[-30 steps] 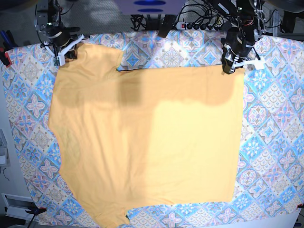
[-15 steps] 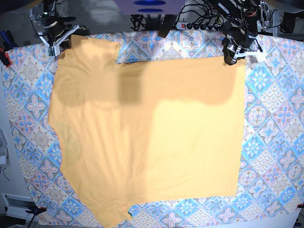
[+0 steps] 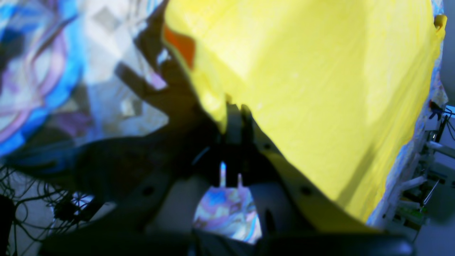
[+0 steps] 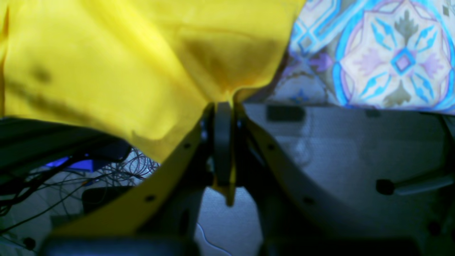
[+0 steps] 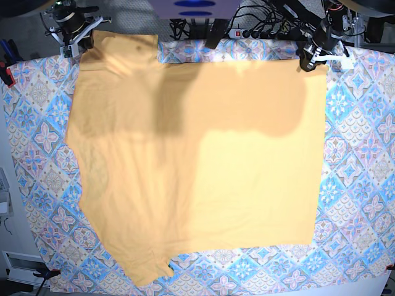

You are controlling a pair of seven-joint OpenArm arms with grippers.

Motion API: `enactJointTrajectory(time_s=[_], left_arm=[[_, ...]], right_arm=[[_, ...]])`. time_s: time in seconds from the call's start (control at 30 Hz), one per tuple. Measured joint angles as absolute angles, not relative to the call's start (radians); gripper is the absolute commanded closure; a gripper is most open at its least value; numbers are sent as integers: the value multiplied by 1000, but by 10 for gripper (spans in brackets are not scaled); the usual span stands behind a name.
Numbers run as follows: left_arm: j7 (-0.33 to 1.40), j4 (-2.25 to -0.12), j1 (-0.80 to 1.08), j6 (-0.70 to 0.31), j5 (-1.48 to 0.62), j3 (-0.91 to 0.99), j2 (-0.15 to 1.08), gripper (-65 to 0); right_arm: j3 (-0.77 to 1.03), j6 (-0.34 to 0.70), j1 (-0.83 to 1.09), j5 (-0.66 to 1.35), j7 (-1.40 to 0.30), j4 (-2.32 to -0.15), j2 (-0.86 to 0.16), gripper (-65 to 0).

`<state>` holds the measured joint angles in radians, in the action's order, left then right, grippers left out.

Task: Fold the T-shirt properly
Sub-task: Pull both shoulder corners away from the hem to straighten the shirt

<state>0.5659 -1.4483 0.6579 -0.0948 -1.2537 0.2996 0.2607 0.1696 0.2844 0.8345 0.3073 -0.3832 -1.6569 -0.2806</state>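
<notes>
The T-shirt point(image 5: 197, 160) lies spread over the middle of the worktop point(image 5: 364, 185), a broad yellow-orange sheet that covers most of the blue-and-pink patterned tablecloth point(image 5: 37, 135). Its far edge runs along the back of the worktop, and a darker shadow band crosses its upper part. One short sleeve pokes out at the near edge, on the base view's left. At the far corner on that view's right, the left gripper point(image 5: 308, 60) has its jaws pressed together on the cloth's corner; the left wrist view shows the same gripper point(image 3: 234, 110) with its jaws closed, yellow fabric point(image 3: 312, 89) pinched at their tips and the patterned cloth point(image 3: 42, 64) blurred beside it. At the far corner on the base view's left, the right gripper point(image 5: 79, 44) holds the sleeve end. In the right wrist view its jaws point(image 4: 223, 110) are closed on a fold of the shirt point(image 4: 117, 67), with the tablecloth point(image 4: 384, 57) just behind.
</notes>
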Motion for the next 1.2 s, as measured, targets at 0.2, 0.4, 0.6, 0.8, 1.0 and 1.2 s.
enactJointTrajectory(time_s=[0.2, 0.4, 0.6, 0.8, 1.0, 1.2], left_arm=[[559, -1449, 690, -102, -1254, 305, 266, 0], [556, -1453, 724, -110, -1258, 306, 266, 0], [554, -1455, 744, -114, -1261, 307, 266, 0], [552, -1477, 763, -107, -1255, 307, 266, 0], [575, -1581, 768, -51, -1213, 307, 266, 0], [579, -1649, 764, -55, -1214, 355, 261, 0]], right_arm=[[170, 288, 871, 308, -378, -1658, -280, 0], [170, 285, 918, 308, -331, -1658, -280, 0], [170, 284, 944, 306, -325, -1679, -281, 0], [171, 284, 956, 300, -322, -1720, -281, 0], [171, 284, 933, 297, -336, -1750, -280, 0], [213, 282, 914, 299, -334, -1817, -283, 0]])
